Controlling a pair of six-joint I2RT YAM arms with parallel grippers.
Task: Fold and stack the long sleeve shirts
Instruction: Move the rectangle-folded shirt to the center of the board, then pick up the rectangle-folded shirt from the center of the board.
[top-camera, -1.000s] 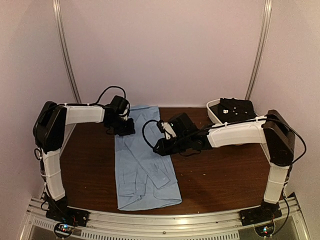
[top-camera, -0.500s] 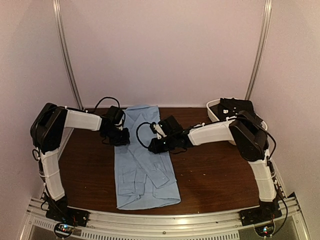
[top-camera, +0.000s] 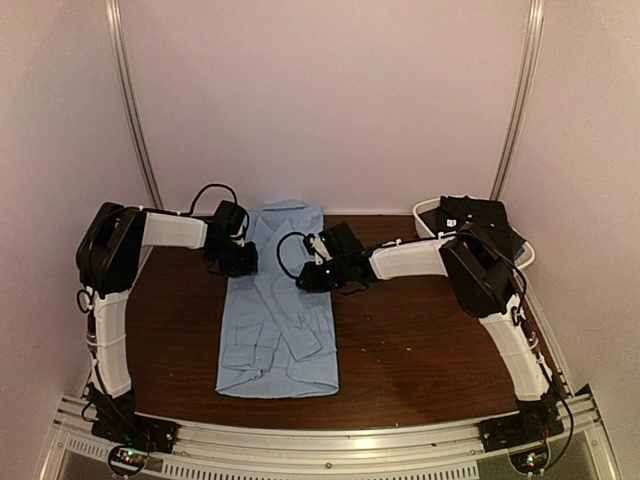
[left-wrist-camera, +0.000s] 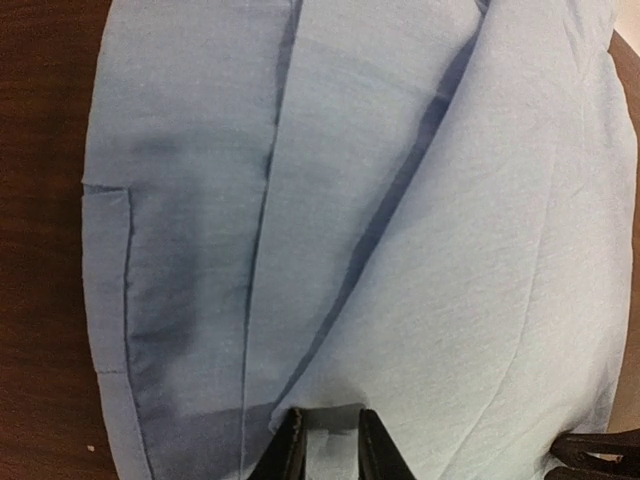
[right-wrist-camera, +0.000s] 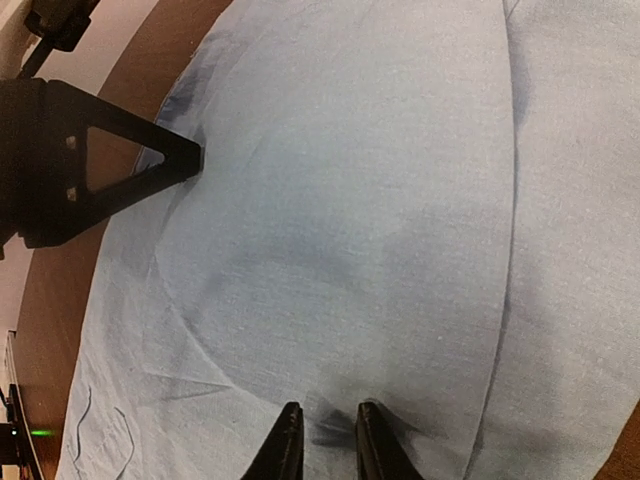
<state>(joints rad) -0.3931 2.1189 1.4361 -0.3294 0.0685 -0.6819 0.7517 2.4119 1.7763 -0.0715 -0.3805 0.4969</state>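
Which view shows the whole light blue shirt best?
Top external: the light blue shirt is visible nearly whole, collar to hem, sleeves folded in. Left wrist shows only a close patch with seams; right wrist only a close stretch of creased cloth.

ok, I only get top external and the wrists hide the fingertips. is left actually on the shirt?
Observer: Yes. In the left wrist view the left gripper is nearly closed, with a small ridge of the shirt pinched between its jaws.
Operator: and right?
Observer: Same. In the right wrist view the right gripper is nipped on the blue cloth, and creases fan out from its tips.
Operator: are they lined up with each other?
Observer: Roughly. The right wrist view shows the left gripper at the opposite edge of the shirt, across from the right one, with smooth cloth between them.
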